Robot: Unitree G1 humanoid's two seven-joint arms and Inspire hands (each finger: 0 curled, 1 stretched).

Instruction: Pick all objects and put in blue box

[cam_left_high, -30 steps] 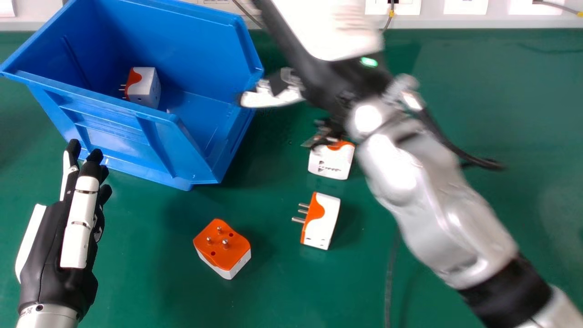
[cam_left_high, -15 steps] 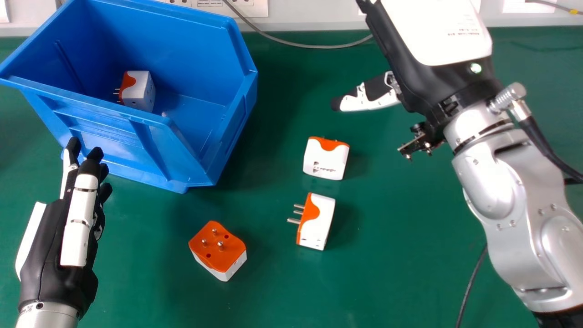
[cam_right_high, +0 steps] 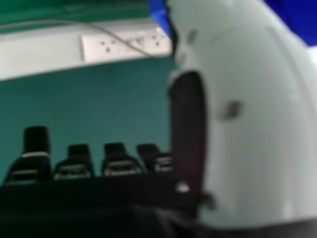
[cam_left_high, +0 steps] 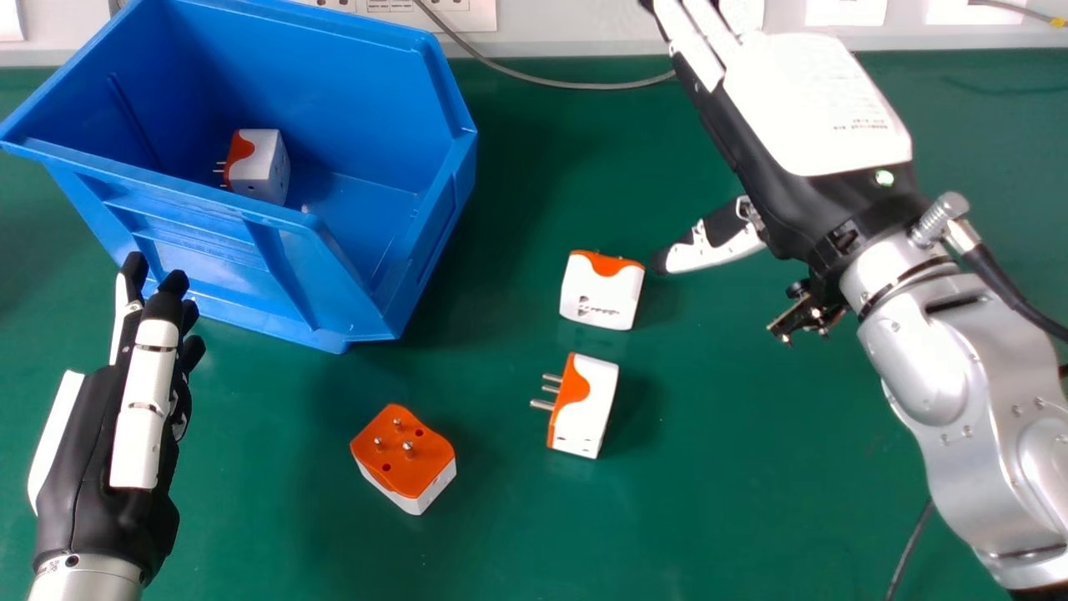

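Robot's work area, head view: the blue box stands on the green table at upper L, its opening up, w/ one white-and-orange plug adapter inside, pins toward view's L. Three more adapters lie on the table outside it, to the R and nearer the viewer. The rear adapter has its orange pin side turned away; the middle adapter, just in front of it, points its pins L, toward the front adapter, which lies farther L w/ pins up. L hand, at lower L, is open, fingers straight and tips near the box's front wall; contact, if any, cannot be told. R hand, at upper R, is likewise open and grips nothing visible, its thumb extended toward the rear adapter, tip just beside it, w/ a strip of table between them in view. R hand view: the fingers are spread in a row along the bottom edge, thumb at R, large & blurred. Background, head view: a grey cable runs along the table's rear edge, near the wall sockets; a black cord lies at lower R, by the R forearm.
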